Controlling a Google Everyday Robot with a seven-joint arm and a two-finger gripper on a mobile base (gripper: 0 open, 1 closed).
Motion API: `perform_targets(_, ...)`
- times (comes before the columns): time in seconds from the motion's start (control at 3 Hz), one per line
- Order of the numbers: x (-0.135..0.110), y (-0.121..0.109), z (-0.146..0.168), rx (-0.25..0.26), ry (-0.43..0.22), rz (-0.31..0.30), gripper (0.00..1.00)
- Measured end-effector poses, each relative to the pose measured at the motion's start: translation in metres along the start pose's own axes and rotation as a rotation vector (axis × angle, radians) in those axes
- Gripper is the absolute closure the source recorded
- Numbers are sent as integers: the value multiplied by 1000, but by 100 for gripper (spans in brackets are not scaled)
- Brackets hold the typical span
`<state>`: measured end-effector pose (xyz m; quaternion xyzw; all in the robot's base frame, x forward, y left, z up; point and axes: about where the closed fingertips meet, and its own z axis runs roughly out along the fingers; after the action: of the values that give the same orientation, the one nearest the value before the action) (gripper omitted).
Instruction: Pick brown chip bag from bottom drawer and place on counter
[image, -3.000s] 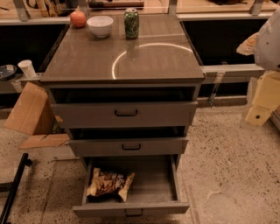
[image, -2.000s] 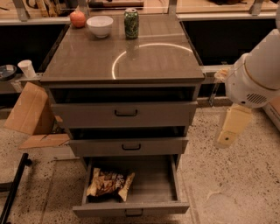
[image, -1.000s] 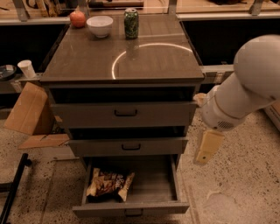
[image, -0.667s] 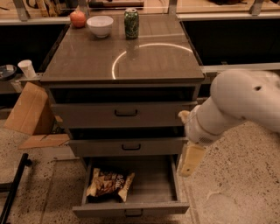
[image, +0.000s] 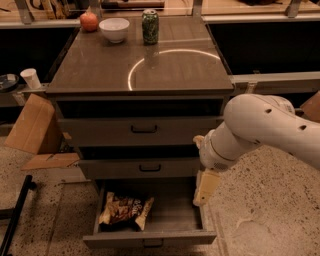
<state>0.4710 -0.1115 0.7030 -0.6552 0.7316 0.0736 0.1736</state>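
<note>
The brown chip bag (image: 125, 211) lies crinkled in the left half of the open bottom drawer (image: 150, 239). The glossy counter (image: 100, 70) tops the cabinet and carries a bright ring of reflected light. My white arm reaches in from the right. My gripper (image: 206, 187) hangs at the drawer's right side, just above its right wall. It is to the right of the bag and apart from it, with nothing in it that I can see.
A green can (image: 150, 26), a white bowl (image: 114, 29) and a red fruit (image: 89, 21) stand at the counter's back. The two upper drawers (image: 144, 130) are slightly open. A cardboard box (image: 32, 125) and a white cup (image: 31, 78) are at left.
My arm has swung in from the right, moving left and down, so the gripper now hangs over the bottom drawer's right side. The bag and drawers have not moved.
</note>
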Motion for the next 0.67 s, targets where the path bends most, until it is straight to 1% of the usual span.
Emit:
perform_targets(0.33, -2, 5, 30, -27, -55, 18, 0)
perform_targets(0.67, -4, 13, 74, -54, -148, 55, 0)
